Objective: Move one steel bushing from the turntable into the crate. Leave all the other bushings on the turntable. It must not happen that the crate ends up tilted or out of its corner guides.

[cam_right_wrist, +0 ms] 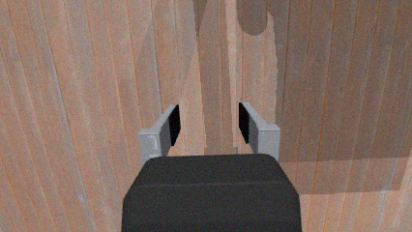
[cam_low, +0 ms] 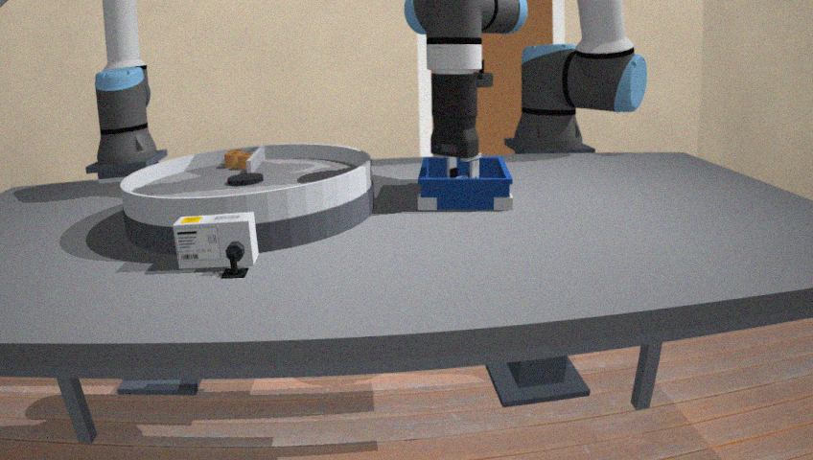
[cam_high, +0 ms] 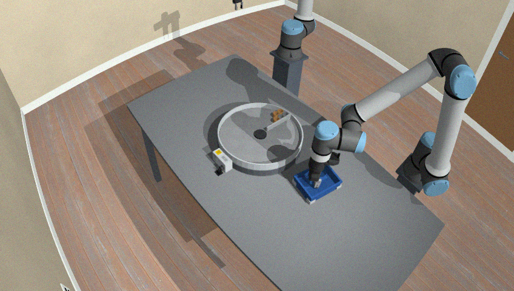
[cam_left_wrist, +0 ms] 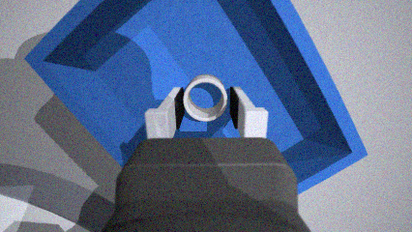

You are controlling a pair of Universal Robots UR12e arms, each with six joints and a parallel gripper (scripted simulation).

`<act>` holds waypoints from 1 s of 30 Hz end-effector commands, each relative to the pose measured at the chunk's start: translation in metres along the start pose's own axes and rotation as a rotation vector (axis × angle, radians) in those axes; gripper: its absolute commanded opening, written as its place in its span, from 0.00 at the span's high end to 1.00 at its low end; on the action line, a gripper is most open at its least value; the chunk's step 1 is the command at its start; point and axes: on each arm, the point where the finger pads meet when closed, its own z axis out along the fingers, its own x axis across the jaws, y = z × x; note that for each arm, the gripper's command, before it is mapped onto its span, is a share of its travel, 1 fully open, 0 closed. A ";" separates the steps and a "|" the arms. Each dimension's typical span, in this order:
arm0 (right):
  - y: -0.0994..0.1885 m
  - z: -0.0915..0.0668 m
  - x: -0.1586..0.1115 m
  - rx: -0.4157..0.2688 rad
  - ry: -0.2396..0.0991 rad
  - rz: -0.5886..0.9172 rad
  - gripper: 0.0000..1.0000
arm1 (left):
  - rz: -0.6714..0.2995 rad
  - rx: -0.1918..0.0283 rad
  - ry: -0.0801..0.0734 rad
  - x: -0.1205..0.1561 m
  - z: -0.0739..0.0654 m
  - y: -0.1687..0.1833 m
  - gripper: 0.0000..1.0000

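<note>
The left gripper (cam_high: 317, 183) (cam_low: 462, 171) (cam_left_wrist: 206, 100) is down inside the blue crate (cam_high: 310, 193) (cam_low: 464, 194) (cam_left_wrist: 319, 87), its fingers parted with a gap on either side of the steel bushing (cam_left_wrist: 186, 99), presumably to release it low without knocking the walls. The crate sits level in its white corner guides (cam_high: 310, 200) (cam_low: 427, 203), nearer the table's back edge than its front. The right gripper (cam_high: 237, 4) (cam_right_wrist: 209, 115) waits wide open beyond the table's far left corner. Orange bushings (cam_high: 277, 115) (cam_low: 237, 158) rest against the divider on the turntable (cam_high: 248, 165) (cam_low: 308, 199). A straight lift looks safest.
</note>
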 end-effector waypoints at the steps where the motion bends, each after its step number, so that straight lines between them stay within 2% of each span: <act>1: 0.001 -0.001 0.000 -0.002 0.000 0.000 0.00 | 0.000 -0.001 0.000 0.000 -0.001 0.001 0.22; 22: 0.001 -0.001 0.000 -0.002 0.000 0.000 0.00 | 0.000 -0.001 0.000 0.000 -0.001 0.001 0.22; 26: 0.001 -0.001 0.000 -0.002 0.000 0.000 0.00 | 0.000 -0.001 0.000 0.000 -0.005 0.001 0.22; 30: 0.001 -0.001 0.000 -0.002 0.000 0.000 0.00 | 0.000 -0.001 0.000 0.000 -0.015 0.001 0.22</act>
